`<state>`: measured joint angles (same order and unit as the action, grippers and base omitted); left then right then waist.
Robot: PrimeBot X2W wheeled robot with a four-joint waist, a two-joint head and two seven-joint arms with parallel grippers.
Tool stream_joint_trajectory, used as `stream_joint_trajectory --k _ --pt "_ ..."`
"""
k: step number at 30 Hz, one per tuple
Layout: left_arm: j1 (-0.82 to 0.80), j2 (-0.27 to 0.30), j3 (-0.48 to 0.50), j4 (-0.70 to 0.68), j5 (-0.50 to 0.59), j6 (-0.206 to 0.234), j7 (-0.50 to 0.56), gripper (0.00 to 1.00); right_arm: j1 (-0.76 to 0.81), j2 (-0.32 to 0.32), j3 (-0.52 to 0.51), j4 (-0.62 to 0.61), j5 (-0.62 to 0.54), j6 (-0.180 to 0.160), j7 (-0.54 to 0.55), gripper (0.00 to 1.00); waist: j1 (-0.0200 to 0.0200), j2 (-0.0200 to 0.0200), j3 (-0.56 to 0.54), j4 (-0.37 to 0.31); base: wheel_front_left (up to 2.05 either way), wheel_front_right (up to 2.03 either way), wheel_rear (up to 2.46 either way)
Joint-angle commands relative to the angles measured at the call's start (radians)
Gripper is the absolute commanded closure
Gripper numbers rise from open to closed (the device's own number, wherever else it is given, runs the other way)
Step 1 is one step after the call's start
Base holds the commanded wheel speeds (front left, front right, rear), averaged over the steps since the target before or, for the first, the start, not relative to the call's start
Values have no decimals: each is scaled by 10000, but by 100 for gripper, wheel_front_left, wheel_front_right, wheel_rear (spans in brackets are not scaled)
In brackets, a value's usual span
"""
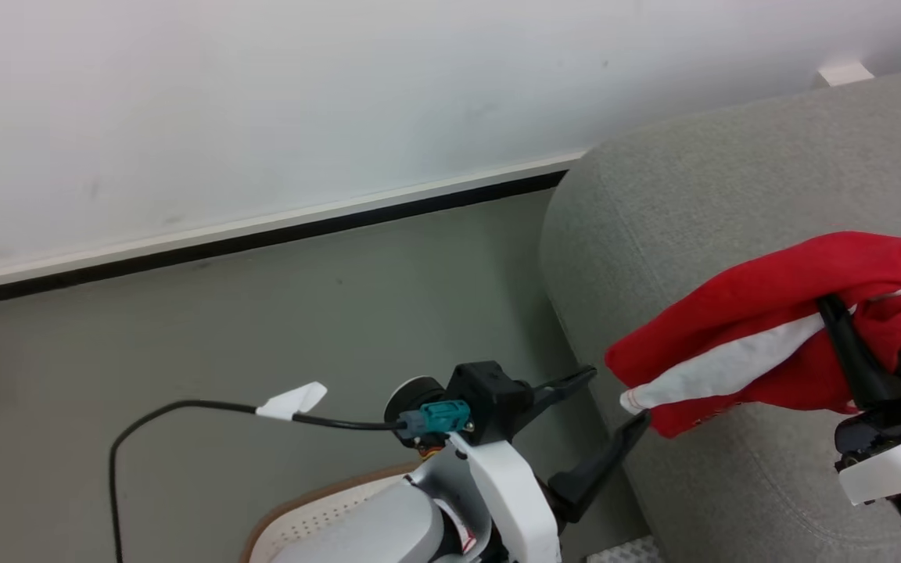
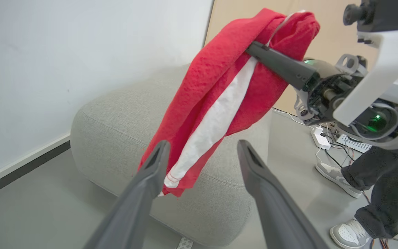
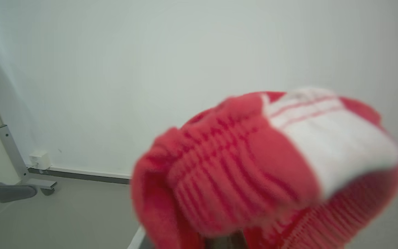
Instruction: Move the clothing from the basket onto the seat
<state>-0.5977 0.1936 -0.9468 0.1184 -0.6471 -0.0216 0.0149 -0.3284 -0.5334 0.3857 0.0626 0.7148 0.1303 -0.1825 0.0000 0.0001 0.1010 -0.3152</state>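
The red clothing with its white stripe hangs in the air over the grey seat. My right gripper is shut on its upper folds. In the left wrist view the clothing dangles from the right gripper above the seat. My left gripper stands open, and the clothing's hanging end lies between its fingertips. The left wrist view shows the left gripper spread wide. The blurred clothing covers my right fingers. A part of the basket shows under my left arm.
A white wall with a dark baseboard runs behind the grey floor. A black cable loops over the floor by my left wrist. A person's legs and sneakers stand beyond the seat, near cables and a power strip.
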Motion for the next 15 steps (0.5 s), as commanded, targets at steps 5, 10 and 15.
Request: stream_joint_trajectory --k 5,10,15 --pt "-282 -153 -103 14 70 -89 23 0 398 -56 -737 -424 -170 10 202 100 0 -1 507 -677 0 0 0" --pt "-625 -208 -149 -2 209 -149 118 0 445 177 -1471 -550 -297 10 271 100 0 -1 1067 -670 0 0 0" --pt "-1091 -156 -186 -64 414 -241 227 0 -317 481 -2396 -200 -555 10 452 100 0 -1 1819 -507 0 0 0"
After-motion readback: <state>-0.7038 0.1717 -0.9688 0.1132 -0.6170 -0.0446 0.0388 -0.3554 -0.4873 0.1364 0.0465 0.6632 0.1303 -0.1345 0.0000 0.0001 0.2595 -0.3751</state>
